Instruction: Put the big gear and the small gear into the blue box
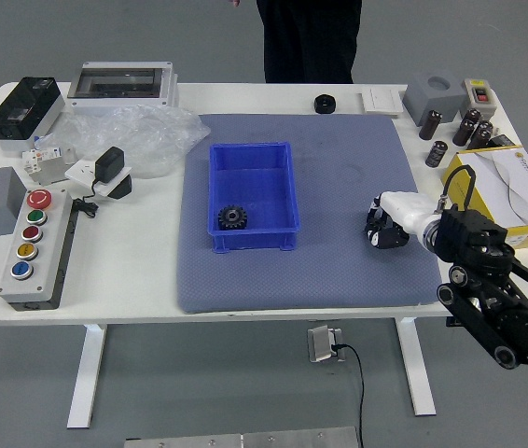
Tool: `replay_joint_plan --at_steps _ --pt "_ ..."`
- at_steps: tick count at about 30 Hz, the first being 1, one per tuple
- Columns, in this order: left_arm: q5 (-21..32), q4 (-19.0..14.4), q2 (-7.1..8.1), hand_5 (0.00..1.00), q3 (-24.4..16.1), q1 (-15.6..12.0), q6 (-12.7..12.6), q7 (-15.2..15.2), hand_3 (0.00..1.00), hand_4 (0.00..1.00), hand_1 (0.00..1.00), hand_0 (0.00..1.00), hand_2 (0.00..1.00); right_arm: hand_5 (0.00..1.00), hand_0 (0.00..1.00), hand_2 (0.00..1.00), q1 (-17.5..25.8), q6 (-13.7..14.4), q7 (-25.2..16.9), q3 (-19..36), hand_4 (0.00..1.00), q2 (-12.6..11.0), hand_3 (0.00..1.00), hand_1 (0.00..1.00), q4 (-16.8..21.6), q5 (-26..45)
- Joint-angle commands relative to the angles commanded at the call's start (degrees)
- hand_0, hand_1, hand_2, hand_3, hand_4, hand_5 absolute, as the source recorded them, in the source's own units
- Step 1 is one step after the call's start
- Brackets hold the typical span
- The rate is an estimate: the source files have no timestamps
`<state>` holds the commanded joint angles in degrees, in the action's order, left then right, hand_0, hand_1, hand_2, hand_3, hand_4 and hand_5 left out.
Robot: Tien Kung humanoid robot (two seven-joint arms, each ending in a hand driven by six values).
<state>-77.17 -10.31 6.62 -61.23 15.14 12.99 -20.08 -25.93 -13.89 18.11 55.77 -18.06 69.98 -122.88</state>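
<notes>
White table (133, 271), crumpled plastic (157, 135), button panel (48, 278) — gear (232, 217) in blue box (257, 177)

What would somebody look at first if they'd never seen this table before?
Probably the bright blue box on the mat, with a black gear inside its near left corner. Next, maybe the black right robot hand, low at the mat, to the right of the box.

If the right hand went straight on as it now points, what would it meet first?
Probably the mat, before the blue box's right wall; the right hand tilts down, low over the mat.
</notes>
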Motion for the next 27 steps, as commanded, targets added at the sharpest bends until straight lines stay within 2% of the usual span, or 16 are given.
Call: replay_joint_plan --at_steps 8,14,20,27 --pt "0.09 0.0 0.08 0.678 0.0 0.05 -0.03 0.0 0.87 0.837 0.88 0.886 0.871 0.122 0.558 0.469 -1.95 0.13 0.16 1.23 0.384 -0.34 0.572 0.437 1.87 -0.31" --pt "0.02 0.0 0.23 0.678 -0.07 0.04 -0.02 -0.03 0.868 0.839 0.879 0.886 0.871 0.12 0.559 0.467 -6.56 -0.7 0.76 1.47 0.387 -0.05 0.571 0.437 4.48 -0.74" --pt "-0.21 0.0 0.27 0.679 -0.08 0.03 0.08 -0.1 0.869 0.84 0.879 0.886 0.872 0.125 0.563 0.465 -11.85 -1.32 0.97 0.2 0.4 3.3 0.564 0.437 5.53 -0.89" --pt "-0.68 0.0 0.24 0.679 0.0 0.01 0.25 -0.18 0.869 0.84 0.879 0.886 0.871 0.126 0.562 0.467 -15.15 -0.76 0.59 -2.71 0.403 9.15 0.567 0.438 2.49 -0.37"
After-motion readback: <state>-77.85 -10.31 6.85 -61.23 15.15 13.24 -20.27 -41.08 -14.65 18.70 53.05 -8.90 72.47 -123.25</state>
